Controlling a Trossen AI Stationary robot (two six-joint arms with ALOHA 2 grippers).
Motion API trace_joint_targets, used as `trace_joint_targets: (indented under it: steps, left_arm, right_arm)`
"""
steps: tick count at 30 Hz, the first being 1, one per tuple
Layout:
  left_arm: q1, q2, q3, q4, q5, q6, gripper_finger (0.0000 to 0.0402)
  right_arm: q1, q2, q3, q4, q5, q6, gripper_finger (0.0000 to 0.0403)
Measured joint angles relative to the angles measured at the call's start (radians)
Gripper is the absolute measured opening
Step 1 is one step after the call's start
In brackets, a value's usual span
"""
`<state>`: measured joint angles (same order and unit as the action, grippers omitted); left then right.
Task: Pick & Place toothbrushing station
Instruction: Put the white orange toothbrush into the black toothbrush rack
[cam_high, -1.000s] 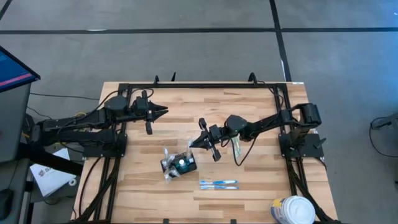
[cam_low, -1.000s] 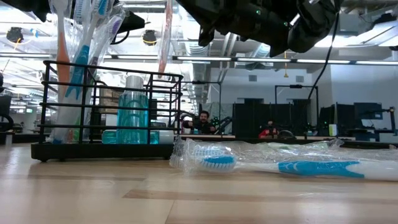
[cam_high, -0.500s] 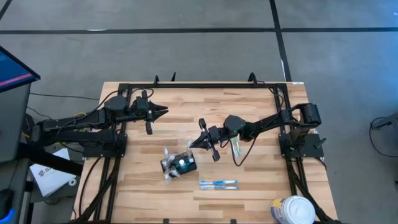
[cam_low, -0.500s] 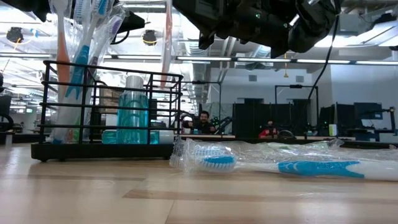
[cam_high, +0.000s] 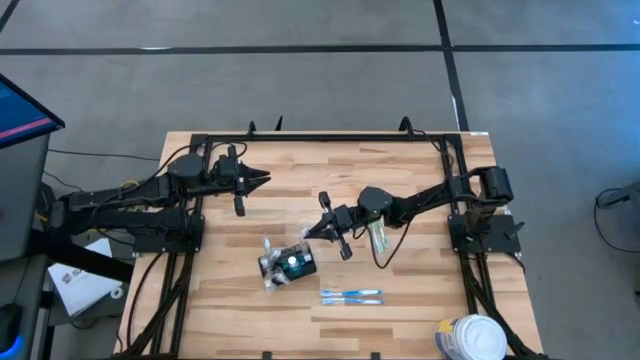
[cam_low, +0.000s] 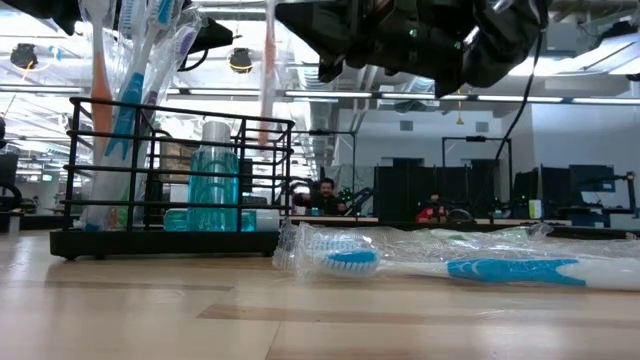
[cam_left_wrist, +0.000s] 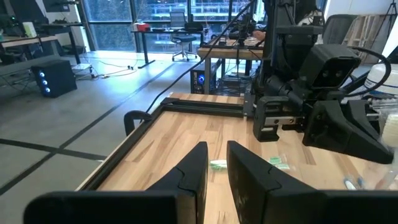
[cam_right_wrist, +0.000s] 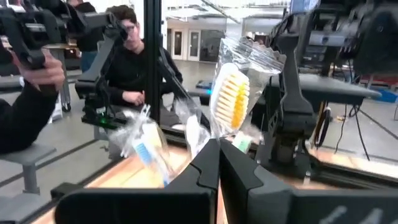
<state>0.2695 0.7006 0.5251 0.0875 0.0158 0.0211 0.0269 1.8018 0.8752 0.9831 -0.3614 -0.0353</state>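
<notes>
The toothbrushing station (cam_high: 288, 264), a small black wire rack full of toothbrushes and a blue bottle, stands on the wooden table (cam_high: 410, 290) near the front. The right pincer (cam_high: 314, 231) hangs just above and behind it, shut tight and holding a wrapped toothbrush. The left pincer (cam_high: 262, 179) waits well apart over the far left side, its fingers almost together with nothing in them. Two wrapped blue toothbrushes (cam_high: 351, 296) lie just beside the rack.
</notes>
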Motion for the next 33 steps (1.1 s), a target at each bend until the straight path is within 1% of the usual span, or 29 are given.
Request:
trace_joint_targets:
  steps: [4, 8, 11, 13, 16, 24, 33]
  left_arm:
    - [0.0, 0.0, 0.0, 0.0, 0.0, 0.0, 0.0053]
    - [0.0, 0.0, 0.0, 0.0, 0.0, 0.0, 0.0053]
    - [0.0, 0.001, 0.0, 0.0, 0.0, 0.0, 0.0053]
    - [0.0, 0.001, 0.0, 0.0, 0.0, 0.0, 0.0053]
    - [0.0, 0.002, 0.0, 0.0, 0.0, 0.0, 0.0053]
    - [0.0, 0.002, 0.0, 0.0, 0.0, 0.0, 0.0053]
    - [0.0, 0.002, 0.0, 0.0, 0.0, 0.0, 0.0053]
  right_arm:
    - [0.0, 0.065, -0.001, 0.094, -0.006, 0.018, 0.0]
    - [-0.008, 0.158, 0.0, 0.196, -0.008, 0.074, 0.0]
    - [-0.021, 0.202, 0.0, 0.259, -0.013, 0.11, 0.0]
    - [-0.031, 0.218, 0.0, 0.27, -0.033, 0.114, 0.0]
    - [-0.037, 0.235, 0.0, 0.28, -0.038, 0.115, 0.0]
    - [-0.035, 0.235, -0.001, 0.277, -0.06, 0.114, 0.0]
    - [-0.037, 0.235, -0.001, 0.207, -0.06, 0.114, 0.0]
